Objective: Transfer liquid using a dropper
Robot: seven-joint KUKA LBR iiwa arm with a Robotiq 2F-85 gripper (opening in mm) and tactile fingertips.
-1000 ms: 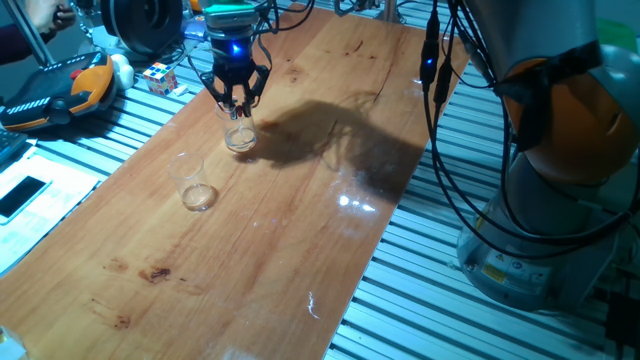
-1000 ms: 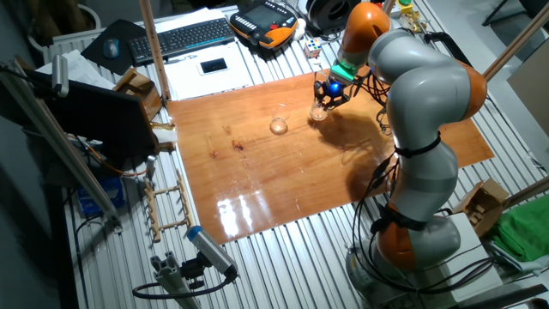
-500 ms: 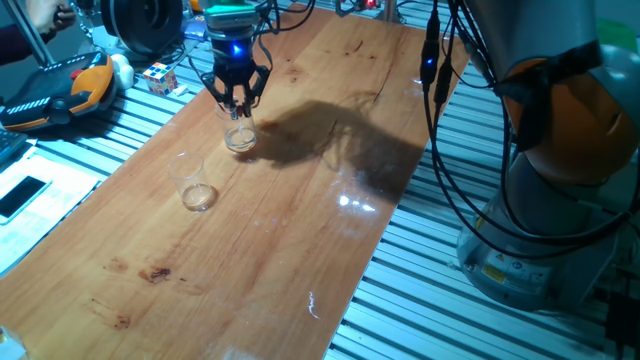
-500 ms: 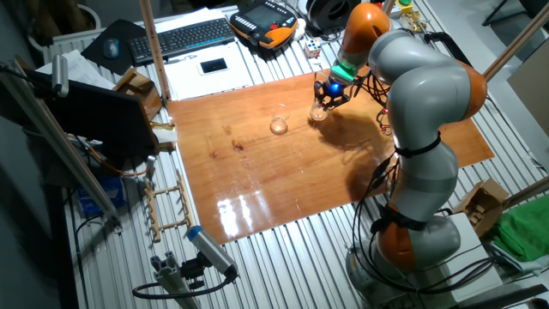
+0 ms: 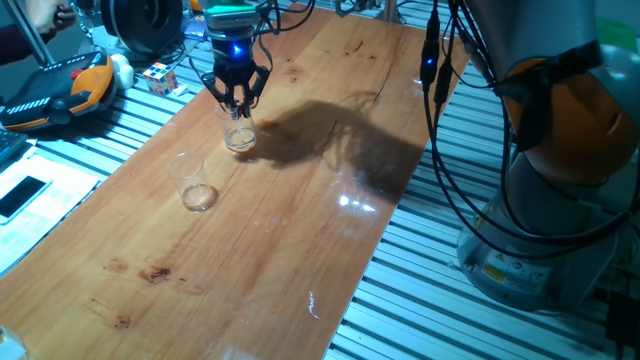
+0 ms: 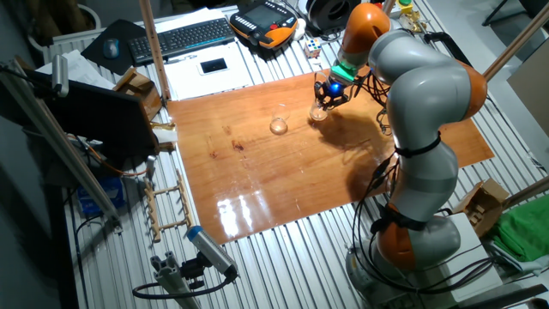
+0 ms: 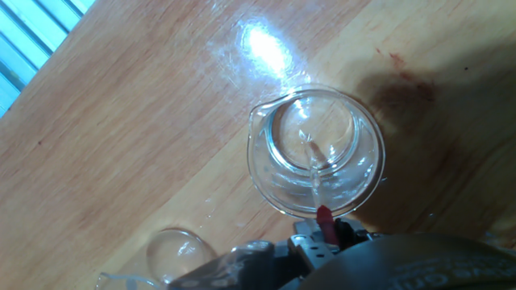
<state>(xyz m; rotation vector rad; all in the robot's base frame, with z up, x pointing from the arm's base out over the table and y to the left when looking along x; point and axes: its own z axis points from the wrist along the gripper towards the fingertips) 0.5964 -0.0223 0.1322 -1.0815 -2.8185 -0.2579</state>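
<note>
Pincer (image 5: 236,101) closed on the dropper (image 7: 314,165), hanging straight over the cup (image 5: 239,133) at the far end of the table (image 5: 300,200); the fingers look narrow in both fixed views. The fingers have closed a little further across the last second, but arm, pincer and both cups sit in the same places in every picture of each fixed view, so this reads as a dwell, not a travel. In the hand view the dropper runs from its red-pink end at 6 o'clock, right by the fingers, up into the cup, its clear tip inside the rim near the cup's centre. Whether the tip touches liquid or the bottom I cannot tell; the cup's contents are clear and glare hides the level. From that cup the second cup (image 5: 193,184) stands apart toward 7 o'clock in the first fixed view, and shows at the lower left of the hand view. Judgement: the hold over this cup suggests drawing up or releasing liquid; which of the two is not shown.
</note>
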